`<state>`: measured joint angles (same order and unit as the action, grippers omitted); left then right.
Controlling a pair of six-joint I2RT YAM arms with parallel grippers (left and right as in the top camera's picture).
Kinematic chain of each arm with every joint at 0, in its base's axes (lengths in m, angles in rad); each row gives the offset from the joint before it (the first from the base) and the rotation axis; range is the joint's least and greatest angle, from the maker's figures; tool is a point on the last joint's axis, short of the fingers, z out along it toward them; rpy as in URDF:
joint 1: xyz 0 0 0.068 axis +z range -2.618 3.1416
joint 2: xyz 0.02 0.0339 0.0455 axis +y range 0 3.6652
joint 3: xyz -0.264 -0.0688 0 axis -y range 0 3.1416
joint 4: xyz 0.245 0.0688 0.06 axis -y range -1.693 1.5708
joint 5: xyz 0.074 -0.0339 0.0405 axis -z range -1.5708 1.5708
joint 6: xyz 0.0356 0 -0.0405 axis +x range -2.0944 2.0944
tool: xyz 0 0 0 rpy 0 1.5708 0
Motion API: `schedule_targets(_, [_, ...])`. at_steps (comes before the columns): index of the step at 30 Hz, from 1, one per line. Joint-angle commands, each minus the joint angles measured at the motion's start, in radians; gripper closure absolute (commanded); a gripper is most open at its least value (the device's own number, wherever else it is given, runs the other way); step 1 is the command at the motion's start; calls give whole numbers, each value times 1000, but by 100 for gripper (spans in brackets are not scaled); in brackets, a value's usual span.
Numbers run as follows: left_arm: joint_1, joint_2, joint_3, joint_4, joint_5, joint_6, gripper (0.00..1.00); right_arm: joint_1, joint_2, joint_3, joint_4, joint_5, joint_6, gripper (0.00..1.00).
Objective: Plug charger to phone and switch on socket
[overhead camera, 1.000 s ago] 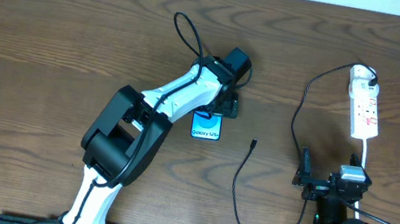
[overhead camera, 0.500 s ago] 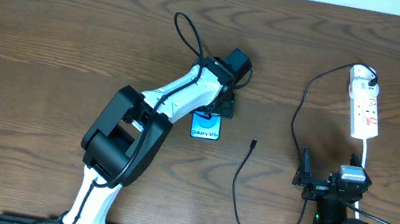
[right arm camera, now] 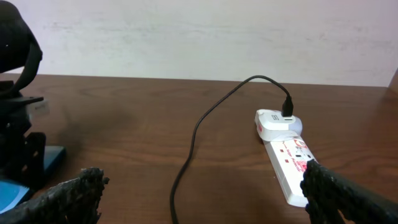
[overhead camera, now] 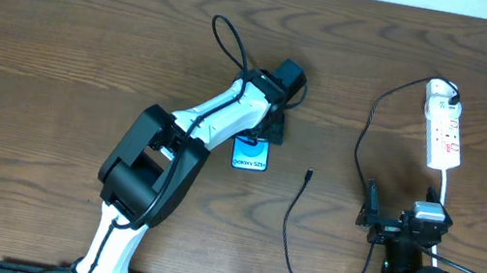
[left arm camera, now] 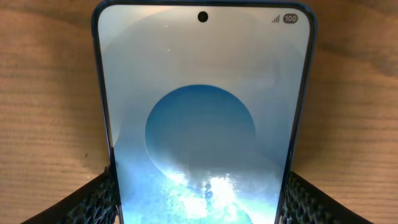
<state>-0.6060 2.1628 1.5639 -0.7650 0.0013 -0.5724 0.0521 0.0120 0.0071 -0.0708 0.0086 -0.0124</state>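
The phone (overhead camera: pixel 251 154) lies flat near the table's middle, with a blue-cyan screen and dark text at its near end. It fills the left wrist view (left arm camera: pixel 202 124). My left gripper (overhead camera: pixel 269 133) is at the phone's far end, and its two fingers (left arm camera: pixel 199 202) press the phone's two long edges. The charger is a thin black cable (overhead camera: pixel 288 227) whose small free plug (overhead camera: pixel 308 175) lies right of the phone, apart from it. The socket (overhead camera: pixel 443 129) is a white strip at the far right, also in the right wrist view (right arm camera: pixel 289 158). My right gripper (overhead camera: pixel 406 224) is open and empty (right arm camera: pixel 199 205).
The black cable (right arm camera: pixel 193 143) loops from the plug in the strip's far end (right arm camera: pixel 287 106) down past my right gripper. A thick white cord (overhead camera: pixel 447 193) runs from the strip toward the right arm's base. A pale wall stands behind the table.
My left gripper's fingers have drawn in slightly at the phone's far end. The right arm, cable and socket have not moved.
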Motion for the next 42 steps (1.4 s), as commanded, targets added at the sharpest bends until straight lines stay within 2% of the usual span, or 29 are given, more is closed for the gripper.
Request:
schedule_targets(1, [2,-67,-23,-27,14,-2,28,7,-5,-2,-4,8,-11,1])
schedule_targets(14, [2,-317,-23,-85,19,-13,28,7,-5,-2,-4,8,-11,1])
schedule_targets(16, [3,-344,-23,-97,59,-13,28,7,-5,-2,-4,8,-11,1])
schedule_targets(21, [37,-401,-23,-97,340,-13,28,7,-5,-2,-4,8,-11,1])
schedule_targets(27, [137,-420,-23,-64,813,-13,28,7,-5,-2,-4,8,-11,1])
schedule_targets(29, [192,-420,-23,-39,1021,-55,28,7,-5,-2,-4,8,-11,1])
schedule_targets(33, [259,-420,-23,5,1191,-159,28,7,-5,-2,-4,8,-11,1])
schedule_targets(35, [291,-420,-23,24,1247,-254,28,7,-5,-2,-4,8,-11,1])
schedule_targets(38, [332,-420,-23,24,1279,-388,28,7,-5,-2,-4,8,-11,1])
schedule_targets(42, [363,-420,-23,30,1302,-475,28,7,-5,-2,-4,8,-11,1])
